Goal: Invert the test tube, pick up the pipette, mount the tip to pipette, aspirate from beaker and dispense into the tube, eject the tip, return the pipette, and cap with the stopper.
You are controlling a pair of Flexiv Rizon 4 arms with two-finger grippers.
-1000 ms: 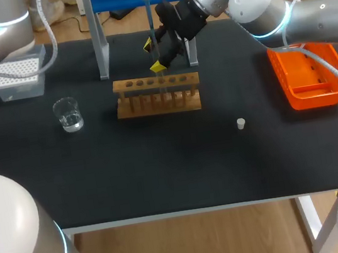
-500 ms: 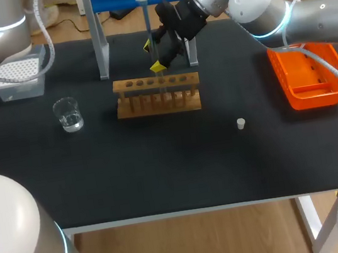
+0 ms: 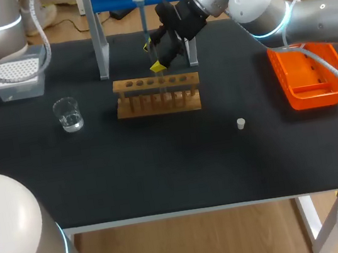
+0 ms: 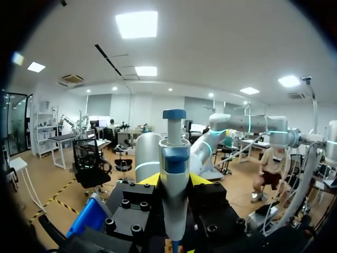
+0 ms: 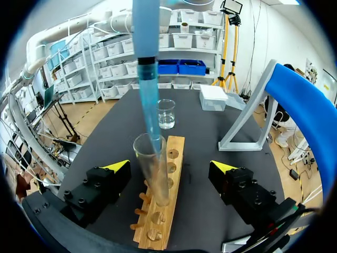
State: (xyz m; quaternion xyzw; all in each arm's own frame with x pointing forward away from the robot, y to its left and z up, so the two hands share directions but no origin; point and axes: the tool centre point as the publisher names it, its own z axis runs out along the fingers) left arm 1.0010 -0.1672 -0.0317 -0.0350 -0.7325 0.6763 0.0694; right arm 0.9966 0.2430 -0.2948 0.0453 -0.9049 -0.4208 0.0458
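Pipette shifted left, clamped in left gripper; right gripper spread (black table)

The counter was matte black. The rack was tan wood, the basket bright orange, the stopper white. The tip box was grey, its top white and dotted. The pipette was white with blue bands, and its tip was translucent blue. The right gripper had black jaws tipped yellow.
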